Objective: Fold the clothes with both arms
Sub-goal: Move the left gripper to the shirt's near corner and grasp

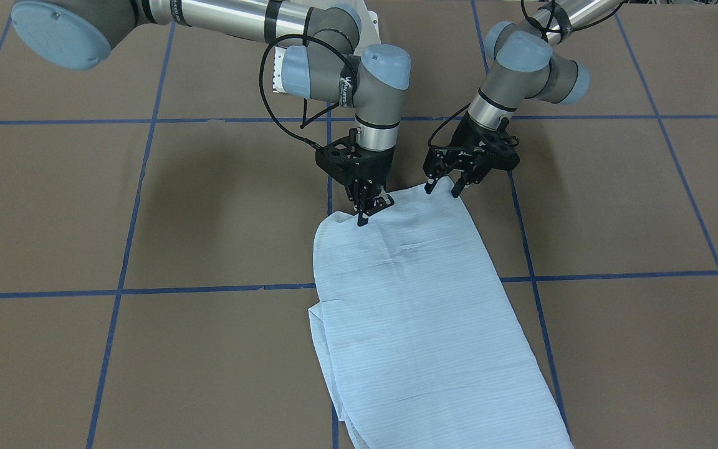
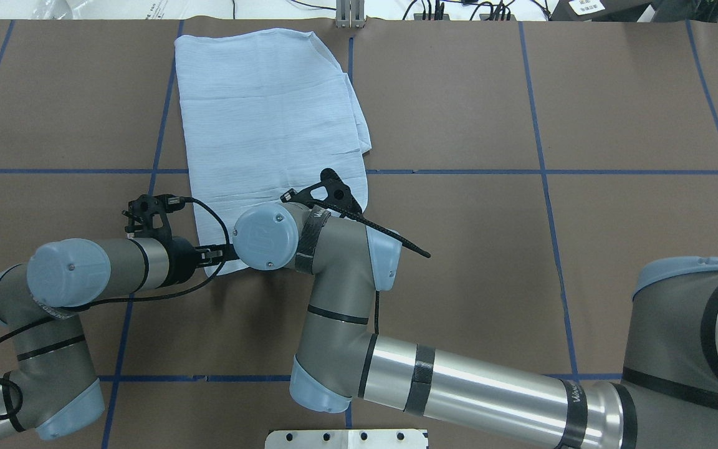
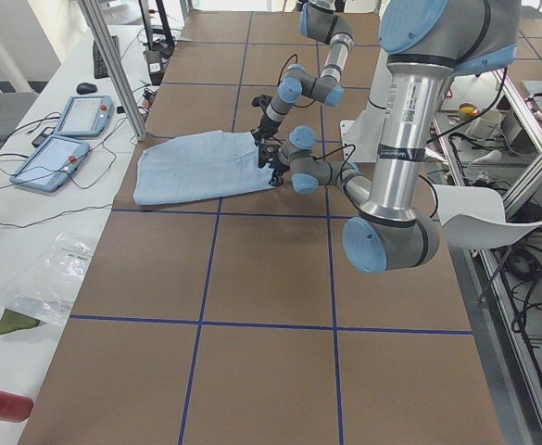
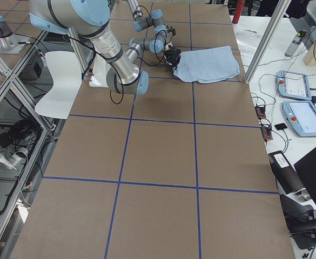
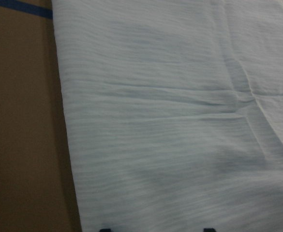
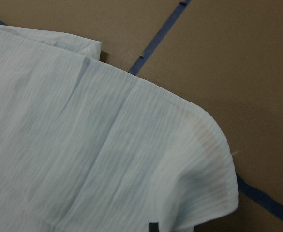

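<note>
Two arms are working at one end of one light-blue shirt (image 1: pixel 421 312), which is lying on the brown surface (image 1: pixel 209 206).

The shirt is lying flat as a single long folded panel, running from the two end effectors away from the robot towards the far edge of the surface. The left end effector (image 1: pixel 444 188) is hanging over one corner of the shirt's robot-side end, and its two fingers (image 5: pixel 105 229) are standing wide apart above the cloth. The right end effector (image 1: pixel 366 212) is sitting at the other corner of that end, and its fingers are drawn narrow and are pinching the shirt's edge. The left arm (image 1: pixel 521 62) and right arm (image 1: pixel 359 75) are both angling down towards the shirt.
</note>
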